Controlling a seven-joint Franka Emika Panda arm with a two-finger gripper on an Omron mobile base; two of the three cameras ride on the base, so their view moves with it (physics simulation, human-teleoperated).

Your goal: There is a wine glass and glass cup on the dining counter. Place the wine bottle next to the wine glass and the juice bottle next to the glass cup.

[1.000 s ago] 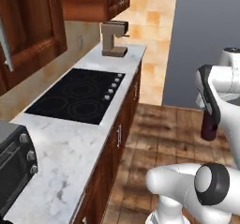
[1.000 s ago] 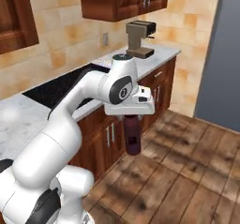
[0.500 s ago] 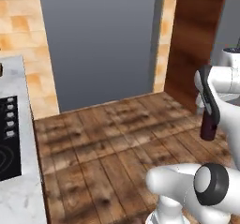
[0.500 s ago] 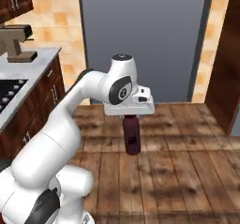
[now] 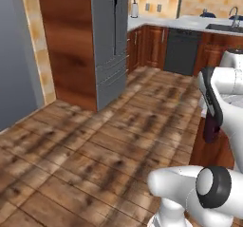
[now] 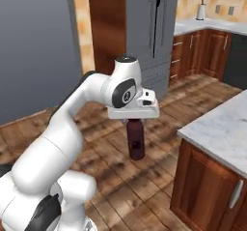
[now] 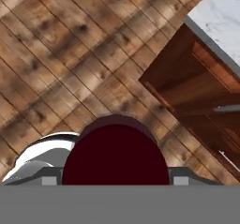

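Note:
My gripper point(image 6: 135, 120) is shut on the neck of the wine bottle point(image 6: 136, 141), a dark bottle that hangs upright above the wooden floor. The left base view shows the same bottle point(image 5: 211, 130) at the right edge, beside my arm. Seen from the hand, its dark red top point(image 7: 116, 155) sits at the bottom of the picture. Far at the back right is the dining counter point(image 5: 190, 23), a marble top with a dark sink and a curved tap point(image 5: 233, 15). The wine glass, the glass cup and the juice bottle are out of view.
A marble-topped island on a wood base point(image 6: 218, 134) stands close to the bottle's right. A tall grey fridge point(image 5: 108, 41) with wood panelling is ahead on the left. Brown cabinets and a dark dishwasher point(image 5: 181, 51) line the back wall. Open wooden floor point(image 5: 80, 145) lies in front.
The whole picture has swung as the base turned: the cooktop counter and coffee machine are gone, and the fridge, island and sink counter have come in. The bottle stays in my gripper.

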